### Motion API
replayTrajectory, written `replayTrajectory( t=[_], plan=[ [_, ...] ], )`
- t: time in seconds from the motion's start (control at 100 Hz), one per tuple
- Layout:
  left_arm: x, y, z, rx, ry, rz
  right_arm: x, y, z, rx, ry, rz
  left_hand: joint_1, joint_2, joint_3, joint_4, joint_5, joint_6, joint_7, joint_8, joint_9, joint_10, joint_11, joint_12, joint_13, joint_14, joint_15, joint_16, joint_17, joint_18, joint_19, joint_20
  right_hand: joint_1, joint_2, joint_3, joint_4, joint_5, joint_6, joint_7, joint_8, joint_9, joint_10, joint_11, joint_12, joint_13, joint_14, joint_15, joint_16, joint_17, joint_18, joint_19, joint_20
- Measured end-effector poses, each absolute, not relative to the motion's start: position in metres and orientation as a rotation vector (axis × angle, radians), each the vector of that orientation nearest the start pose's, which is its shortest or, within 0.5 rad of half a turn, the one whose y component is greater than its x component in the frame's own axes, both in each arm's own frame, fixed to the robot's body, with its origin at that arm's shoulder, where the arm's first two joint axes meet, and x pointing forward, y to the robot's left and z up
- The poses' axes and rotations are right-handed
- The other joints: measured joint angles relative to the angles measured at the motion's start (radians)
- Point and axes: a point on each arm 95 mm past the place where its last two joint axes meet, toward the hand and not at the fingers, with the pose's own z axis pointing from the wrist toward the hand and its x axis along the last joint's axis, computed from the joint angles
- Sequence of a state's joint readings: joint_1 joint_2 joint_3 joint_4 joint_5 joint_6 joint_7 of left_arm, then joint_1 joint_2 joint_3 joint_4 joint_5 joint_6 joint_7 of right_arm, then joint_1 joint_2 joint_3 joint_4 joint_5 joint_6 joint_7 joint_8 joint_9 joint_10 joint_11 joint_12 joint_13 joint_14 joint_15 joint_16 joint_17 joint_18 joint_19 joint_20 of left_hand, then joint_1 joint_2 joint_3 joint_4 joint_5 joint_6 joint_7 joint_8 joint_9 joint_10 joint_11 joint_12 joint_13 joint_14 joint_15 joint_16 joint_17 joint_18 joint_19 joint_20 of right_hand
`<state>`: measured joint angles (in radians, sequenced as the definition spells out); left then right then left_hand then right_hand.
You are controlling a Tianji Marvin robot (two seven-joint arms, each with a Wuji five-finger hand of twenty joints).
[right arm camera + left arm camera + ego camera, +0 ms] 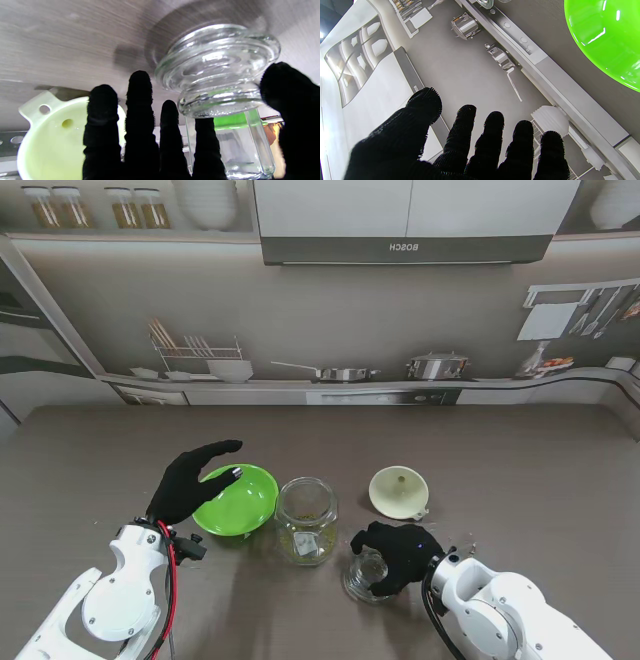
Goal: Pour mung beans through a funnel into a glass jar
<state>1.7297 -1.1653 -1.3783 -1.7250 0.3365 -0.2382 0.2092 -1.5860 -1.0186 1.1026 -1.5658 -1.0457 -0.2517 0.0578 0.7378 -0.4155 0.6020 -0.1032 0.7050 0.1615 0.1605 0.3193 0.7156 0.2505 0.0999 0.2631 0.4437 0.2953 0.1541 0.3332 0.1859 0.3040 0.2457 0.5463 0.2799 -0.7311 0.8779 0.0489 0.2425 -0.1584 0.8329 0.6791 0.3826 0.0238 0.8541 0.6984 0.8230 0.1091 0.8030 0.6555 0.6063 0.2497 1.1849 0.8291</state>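
Observation:
The open glass jar [306, 520] stands mid-table; in the right wrist view the jar [240, 147] shows behind the lid. Left of it sits a green bowl [237, 500], whose rim [602, 37] appears in the left wrist view; I see no beans in it. My left hand [190, 483] hovers open over the bowl's left edge, fingers [492, 140] spread. A pale funnel [399, 491] [50, 140] lies mouth-up to the right of the jar. My right hand [398, 556] is nearer to me, thumb [287, 90] and fingers closing around the knob of the glass lid [366, 577] [217, 67] at the table top.
The brown table [520, 470] ends at a printed kitchen backdrop [330, 370] on the far side. A few tiny specks lie on the table right of my right hand.

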Motion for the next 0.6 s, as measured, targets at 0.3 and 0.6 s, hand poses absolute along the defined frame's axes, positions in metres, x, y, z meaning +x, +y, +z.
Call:
replayTrajectory(
  t=[0.3,0.6],
  plan=[
    [0.37,0.022,-0.288,-1.595,0.768,-2.167,0.365,0.023,-0.38,1.069,1.928,1.511,0.0,0.011,-0.011,0.0,0.0,0.0,0.0,0.0,0.0,0.0,0.0,0.0,0.0,0.01,0.0,0.0,-0.001,0.0,0.0,0.0,0.047,-0.039,-0.011,0.0,-0.015,-0.002,0.126,0.027,0.027,-0.018,0.111,0.091,0.096,-0.062,0.171,0.061,0.08,-0.025,0.071,0.002],
    [0.37,0.022,-0.288,-1.599,0.774,-2.167,0.37,0.025,-0.385,1.069,1.895,1.56,0.0,0.011,-0.011,0.0,0.0,0.0,0.0,0.0,0.0,0.0,0.0,0.0,0.0,0.011,0.0,0.0,-0.004,0.001,-0.011,0.0,0.014,-0.086,0.12,-0.089,0.022,0.007,0.171,0.028,0.098,-0.006,0.155,0.151,0.194,-0.13,0.247,0.062,0.156,-0.039,0.116,0.001]
  ],
)
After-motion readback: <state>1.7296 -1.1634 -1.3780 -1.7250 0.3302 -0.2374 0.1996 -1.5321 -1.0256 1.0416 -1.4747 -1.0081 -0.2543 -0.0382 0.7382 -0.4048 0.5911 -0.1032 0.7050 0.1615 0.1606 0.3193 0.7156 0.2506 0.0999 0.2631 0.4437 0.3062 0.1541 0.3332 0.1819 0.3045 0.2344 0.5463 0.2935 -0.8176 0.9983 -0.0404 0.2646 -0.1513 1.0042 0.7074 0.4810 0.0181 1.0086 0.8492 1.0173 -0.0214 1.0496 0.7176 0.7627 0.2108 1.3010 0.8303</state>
